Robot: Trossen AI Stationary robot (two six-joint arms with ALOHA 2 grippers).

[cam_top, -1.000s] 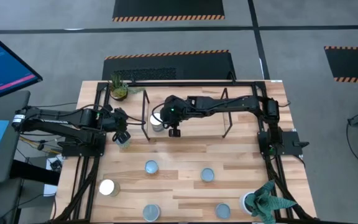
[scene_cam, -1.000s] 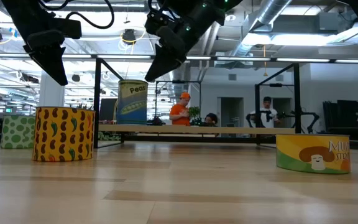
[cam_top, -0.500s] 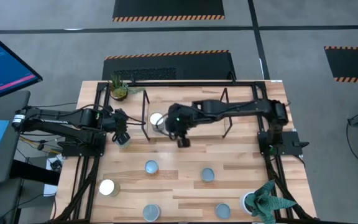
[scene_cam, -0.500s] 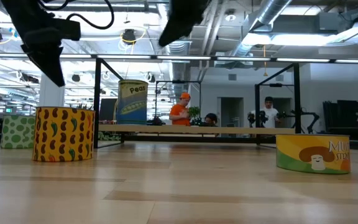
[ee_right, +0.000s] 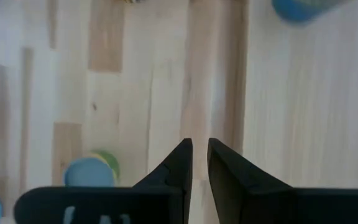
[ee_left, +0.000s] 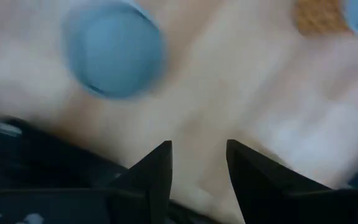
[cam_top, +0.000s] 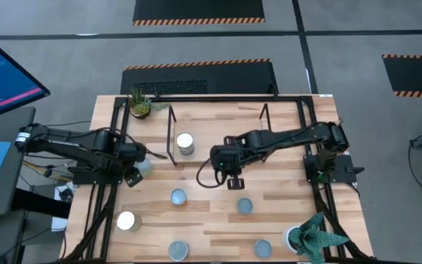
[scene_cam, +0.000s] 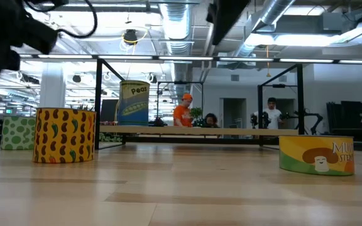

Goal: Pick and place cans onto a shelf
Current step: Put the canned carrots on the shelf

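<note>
One can (cam_top: 185,143) stands on the shelf (cam_top: 264,136), a rack of thin black rods; the low view shows it as the peas can (scene_cam: 134,102) on the shelf's board (scene_cam: 231,130). My right gripper (cam_top: 234,182) hangs above the table in front of the shelf, jaws a narrow gap apart and empty (ee_right: 199,155). A can (cam_top: 245,206) lies just ahead of it. My left gripper (cam_top: 132,176) is at the left edge, open and empty (ee_left: 199,155), beside another can (cam_top: 144,167), whose blue top (ee_left: 114,50) shows in the left wrist view.
More cans stand toward the front (cam_top: 178,196) (cam_top: 127,221) (cam_top: 179,250) (cam_top: 262,248). Potted plants sit at the back left (cam_top: 139,105) and front right (cam_top: 310,236). A black frame (cam_top: 116,183) edges the table. People stand far behind (scene_cam: 182,110).
The right gripper has left the can on the shelf and moved out toward the table's front middle. The left gripper has drawn back off its can toward the left edge.
</note>
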